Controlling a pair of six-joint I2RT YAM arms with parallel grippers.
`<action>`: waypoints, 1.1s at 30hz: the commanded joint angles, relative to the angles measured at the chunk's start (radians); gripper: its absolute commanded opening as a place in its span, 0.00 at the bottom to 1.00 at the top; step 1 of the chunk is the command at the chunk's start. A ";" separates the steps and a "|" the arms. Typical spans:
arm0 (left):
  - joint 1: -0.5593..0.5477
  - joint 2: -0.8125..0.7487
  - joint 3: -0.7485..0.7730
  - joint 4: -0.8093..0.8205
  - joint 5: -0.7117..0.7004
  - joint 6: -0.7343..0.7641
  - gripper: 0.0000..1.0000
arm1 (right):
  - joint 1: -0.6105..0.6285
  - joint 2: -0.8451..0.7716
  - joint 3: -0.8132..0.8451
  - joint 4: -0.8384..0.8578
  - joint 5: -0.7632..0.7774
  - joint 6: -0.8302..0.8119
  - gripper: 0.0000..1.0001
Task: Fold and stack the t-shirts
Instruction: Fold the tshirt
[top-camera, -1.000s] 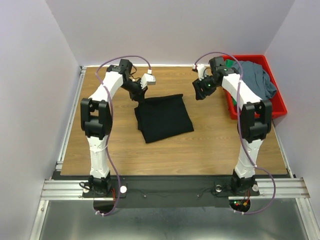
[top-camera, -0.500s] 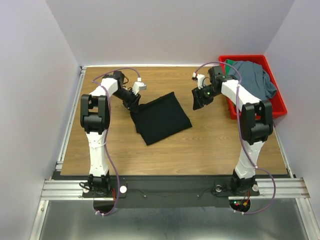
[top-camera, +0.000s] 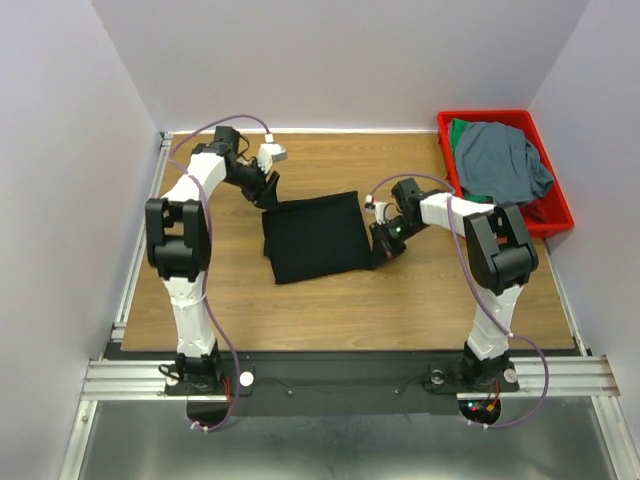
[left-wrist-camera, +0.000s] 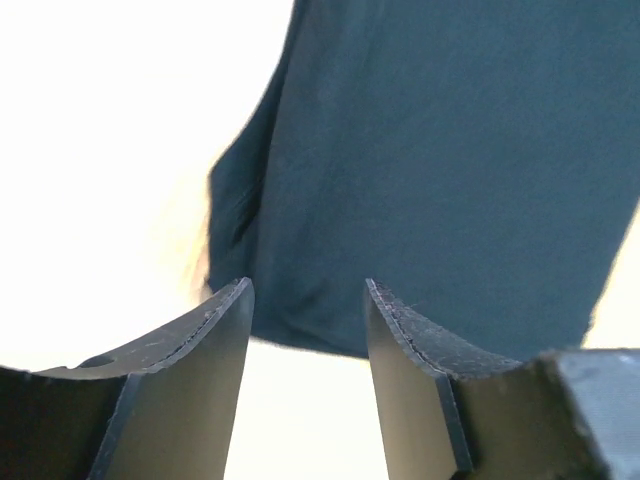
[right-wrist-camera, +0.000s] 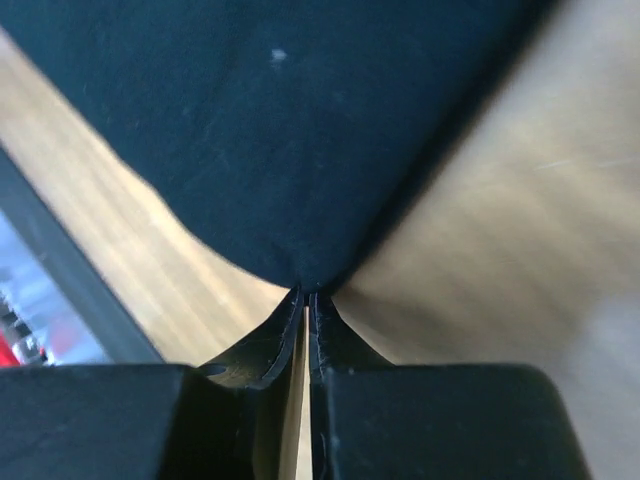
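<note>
One grey shirt in red bin | right hand pinches black shirt | left hand wide

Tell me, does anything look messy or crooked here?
The black t-shirt is folded but lies a bit crooked on the table, with the right gripper pinching its corner. In the red bin, the grey-blue t-shirt sits in a crumpled heap over the green t-shirt, not folded yet.

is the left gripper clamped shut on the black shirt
No, the left gripper has its fingers standing apart, with an open gap between them at the edge of the black t-shirt.
</note>
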 joint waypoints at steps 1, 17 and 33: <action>0.006 -0.202 -0.039 0.094 0.130 -0.064 0.59 | 0.053 -0.088 -0.060 0.022 -0.087 0.031 0.10; -0.035 -0.034 -0.141 0.358 0.391 -0.409 0.44 | 0.026 0.222 0.541 0.062 -0.106 0.039 0.19; 0.075 0.279 -0.005 0.682 0.472 -0.880 0.47 | -0.115 0.651 0.874 0.162 -0.126 0.370 0.16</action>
